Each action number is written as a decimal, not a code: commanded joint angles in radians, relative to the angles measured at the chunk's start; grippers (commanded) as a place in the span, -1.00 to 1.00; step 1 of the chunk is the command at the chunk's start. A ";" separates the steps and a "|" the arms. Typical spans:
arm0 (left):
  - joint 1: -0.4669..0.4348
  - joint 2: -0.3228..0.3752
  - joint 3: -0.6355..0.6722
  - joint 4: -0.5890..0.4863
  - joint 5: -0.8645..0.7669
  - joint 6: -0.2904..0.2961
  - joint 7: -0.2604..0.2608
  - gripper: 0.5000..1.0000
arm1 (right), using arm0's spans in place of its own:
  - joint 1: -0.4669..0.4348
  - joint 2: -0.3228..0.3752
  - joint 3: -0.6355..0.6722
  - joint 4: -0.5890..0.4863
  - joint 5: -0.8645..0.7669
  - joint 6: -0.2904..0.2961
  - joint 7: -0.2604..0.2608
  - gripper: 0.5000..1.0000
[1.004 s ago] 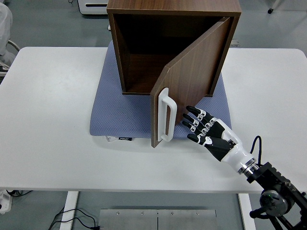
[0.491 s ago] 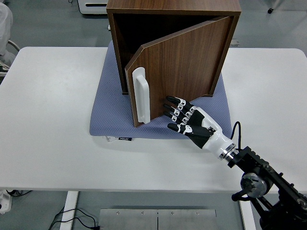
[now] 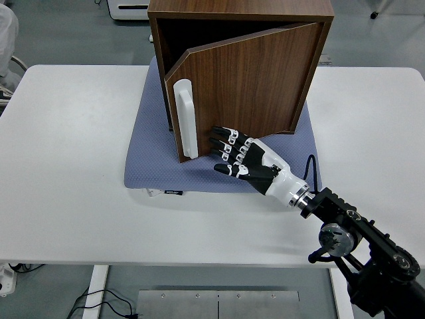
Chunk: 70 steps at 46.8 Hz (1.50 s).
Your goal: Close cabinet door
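Note:
A dark wooden cabinet (image 3: 240, 9) stands on a blue-grey mat at the table's back middle. Its door (image 3: 246, 86), hinged on the right, stands slightly ajar, with a narrow gap left at the cabinet's left wall. A white handle (image 3: 184, 118) runs upright along the door's free edge. My right hand (image 3: 232, 151) lies flat with fingers stretched out, its fingertips (image 3: 217, 137) against the door's lower face just right of the handle. It holds nothing. The left arm is out of the picture.
The blue-grey mat (image 3: 149, 153) spreads under the cabinet and out toward me. The white table (image 3: 66, 173) reaches to both sides. My black right forearm (image 3: 358, 239) crosses the table's near right corner. Grey floor and white equipment show beyond the far edge.
The door has swung leftward from wide open to nearly shut. My right hand has followed it left and forward, staying against its face.

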 commanded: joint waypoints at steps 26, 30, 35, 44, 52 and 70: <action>0.000 0.000 0.000 0.000 0.000 0.000 0.000 1.00 | 0.140 0.000 0.004 -0.154 0.035 -0.007 0.000 1.00; 0.000 0.000 0.000 0.000 0.000 0.000 0.000 1.00 | 0.178 0.000 0.006 -0.166 0.068 -0.018 0.000 1.00; 0.000 0.000 0.000 0.000 0.000 0.000 0.000 1.00 | 0.206 0.000 0.007 -0.171 0.083 -0.041 0.000 1.00; 0.000 0.000 0.000 0.000 0.000 0.000 0.000 1.00 | 0.219 0.000 0.009 -0.174 0.092 -0.065 0.000 1.00; 0.000 0.000 0.000 0.000 0.000 -0.002 0.000 1.00 | 0.219 0.000 0.010 -0.181 0.094 -0.076 0.002 1.00; 0.000 0.000 0.000 0.000 0.000 0.000 0.000 1.00 | 0.251 0.000 0.015 -0.192 0.141 -0.150 0.005 1.00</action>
